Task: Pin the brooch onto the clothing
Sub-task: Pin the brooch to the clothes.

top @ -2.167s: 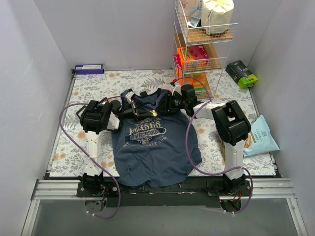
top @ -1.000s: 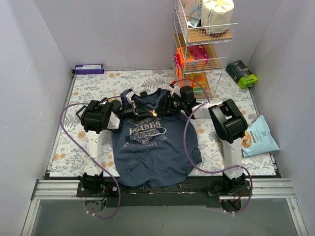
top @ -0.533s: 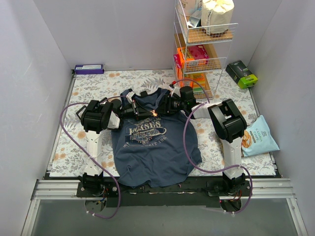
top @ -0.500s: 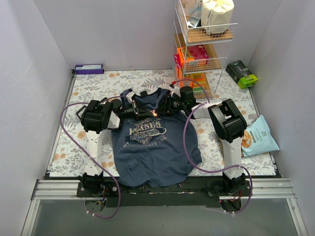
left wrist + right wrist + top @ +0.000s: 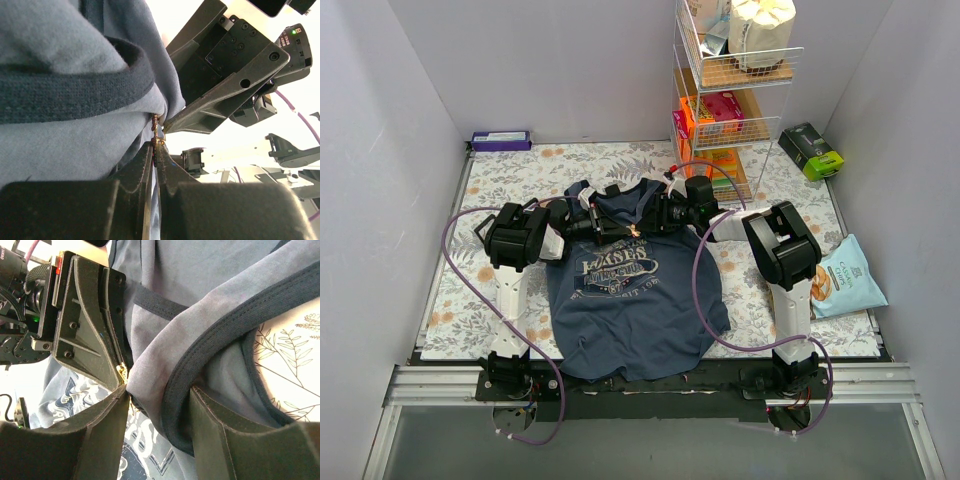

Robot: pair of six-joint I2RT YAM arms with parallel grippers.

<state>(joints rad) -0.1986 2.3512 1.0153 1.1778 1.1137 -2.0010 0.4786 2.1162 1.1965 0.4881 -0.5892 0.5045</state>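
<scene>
The clothing (image 5: 625, 295), a navy tank top with a pale chest print, lies flat on the floral cloth between both arms. At its neckline the two grippers meet. My left gripper (image 5: 612, 231) (image 5: 156, 146) is shut on the brooch (image 5: 155, 131), a small gold piece whose tip touches a fold of the clothing (image 5: 75, 145). My right gripper (image 5: 652, 216) (image 5: 159, 390) pinches a raised fold of the clothing (image 5: 165, 347) with its dark trim between its fingers. The brooch (image 5: 121, 371) glints beside that fold, at the left gripper's tips (image 5: 112, 365).
A wire shelf rack (image 5: 730, 95) with boxes stands at the back right. A green box (image 5: 812, 150) and a snack bag (image 5: 848, 280) lie to the right, and a purple box (image 5: 501, 140) lies at the back left. Purple cables loop beside both arms.
The right arm's elbow has shifted slightly left since the earliest frame. Both grippers stay together at the neckline, with no clear change in the last second.
</scene>
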